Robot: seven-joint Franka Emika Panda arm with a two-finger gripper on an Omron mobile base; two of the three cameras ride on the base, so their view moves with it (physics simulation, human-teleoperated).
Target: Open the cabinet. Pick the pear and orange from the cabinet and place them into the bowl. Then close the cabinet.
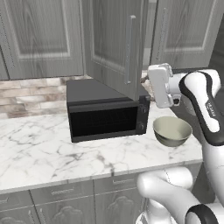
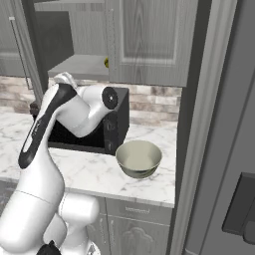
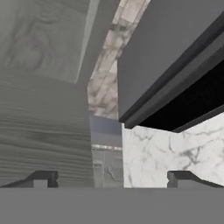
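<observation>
The cabinet's left door (image 1: 116, 43) stands swung open over the black microwave, while its right door (image 2: 149, 40) is shut. On the grey inner shelf (image 2: 79, 65) a bit of the yellow-green pear (image 2: 106, 62) peeks out beside the shut door's edge. The orange is hidden. The cream-beige bowl (image 1: 172, 130) sits empty on the counter, right of the microwave. My white hand (image 1: 159, 85) hangs just right of the open door's lower edge, above the bowl. In the hand view my gripper (image 3: 113, 179) is open, with the door's wood grain (image 3: 43, 87) close on its left.
The black microwave (image 1: 107, 111) stands under the open door, against the brick backsplash (image 1: 30, 94). The marble counter (image 1: 52, 153) spreads out to its left and front. A tall grey panel (image 2: 204, 124) and a dark appliance side close off the right.
</observation>
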